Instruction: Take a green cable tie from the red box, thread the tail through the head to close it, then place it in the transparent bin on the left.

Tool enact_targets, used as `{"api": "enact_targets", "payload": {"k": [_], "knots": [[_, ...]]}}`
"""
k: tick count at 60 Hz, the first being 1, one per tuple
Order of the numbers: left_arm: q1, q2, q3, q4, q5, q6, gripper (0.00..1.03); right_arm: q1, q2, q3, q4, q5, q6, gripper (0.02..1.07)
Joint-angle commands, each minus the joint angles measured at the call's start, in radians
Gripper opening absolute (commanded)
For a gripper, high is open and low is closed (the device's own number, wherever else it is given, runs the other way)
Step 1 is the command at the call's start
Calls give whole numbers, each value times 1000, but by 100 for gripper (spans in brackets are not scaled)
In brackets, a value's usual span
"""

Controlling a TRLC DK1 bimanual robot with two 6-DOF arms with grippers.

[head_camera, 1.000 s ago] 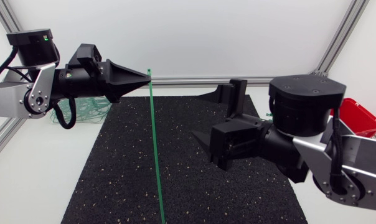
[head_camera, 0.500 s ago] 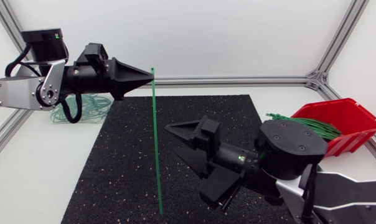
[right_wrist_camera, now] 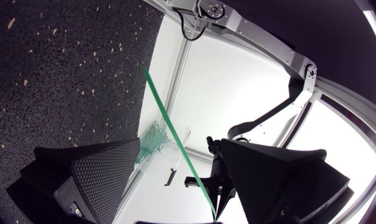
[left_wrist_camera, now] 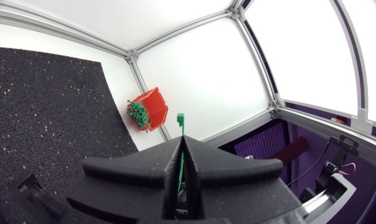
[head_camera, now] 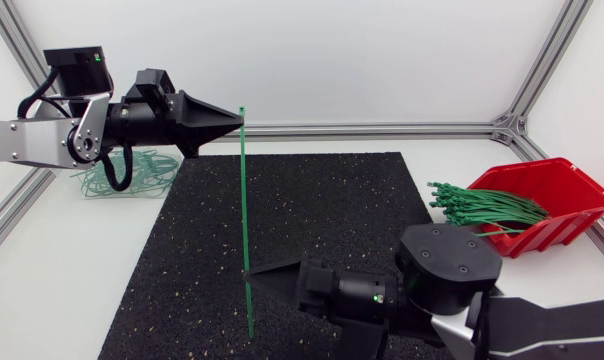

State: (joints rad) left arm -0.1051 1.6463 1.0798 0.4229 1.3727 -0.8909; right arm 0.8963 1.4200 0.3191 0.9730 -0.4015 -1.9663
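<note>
Green ties lie in a loose heap (head_camera: 130,176) at ten o'clock off the black mat (head_camera: 322,200); we cannot make out the walls of any bin around them. Just above that heap, our left gripper (head_camera: 237,124) points toward three o'clock, over the mat's far edge at eleven o'clock. Its two fingers are pressed together on a green cable tie (head_camera: 244,210), gripping it just below the head. In the left wrist view the small square head sticks out beyond the fingertips. From that grip the cable tie hangs straight down toward six o'clock, its tail ending over the mat's near part. Low on the strap, at about seven o'clock on the mat, sits our right gripper (head_camera: 254,273), its tip pointing toward nine o'clock. The right wrist view shows its fingers spread wide with the strap running between them, gripping nothing. At three o'clock off the mat stands the red box (head_camera: 567,185), tilted, with a bundle (head_camera: 482,208) of green ties poking out toward the mat.
</note>
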Motion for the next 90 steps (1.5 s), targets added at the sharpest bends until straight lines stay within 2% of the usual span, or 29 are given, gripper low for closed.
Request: {"api": "enact_targets", "payload": {"k": [1, 7, 9, 12, 19, 22, 24, 49, 55, 57, 71, 74, 90], "knots": [[7, 24, 29, -1, 20, -14, 4, 10, -1, -29, 20, -26, -45, 84], [-1, 24, 29, -6, 20, -14, 4, 24, -1, -38, 20, -37, -52, 82], [-2, 24, 28, -6, 20, -14, 4, 26, -3, -41, 16, -54, -60, 70], [-5, 24, 26, -6, 20, -14, 4, 27, -7, -48, 12, -74, -66, 59], [-18, 24, 19, -9, 20, -16, 4, 33, 2, -43, 15, -77, -65, 56], [-25, 23, 14, -9, 20, -16, 4, 32, 8, -34, 15, -77, -63, 47], [-31, 21, 12, -13, 20, -16, 4, 32, 16, -29, 20, -79, -63, 45], [-58, 1, -4, -22, 16, -16, 4, -11, 59, 12, 23, -82, -60, 44], [-58, 3, -6, -22, 16, -16, 4, -14, 56, 9, 23, -88, -60, 30], [-58, 3, -6, -22, 16, -16, 4, -14, 54, 8, 23, -88, -62, 28], [-61, 4, 5, -24, 12, -17, 4, 1, 45, -5, 21, -86, -62, 27], [-62, 4, 5, -26, 12, -17, 4, 4, 43, -6, 21, -86, -62, 23], [-62, 9, 3, -24, 12, -17, 4, 30, 46, -12, 20, -74, -63, 23]]}}
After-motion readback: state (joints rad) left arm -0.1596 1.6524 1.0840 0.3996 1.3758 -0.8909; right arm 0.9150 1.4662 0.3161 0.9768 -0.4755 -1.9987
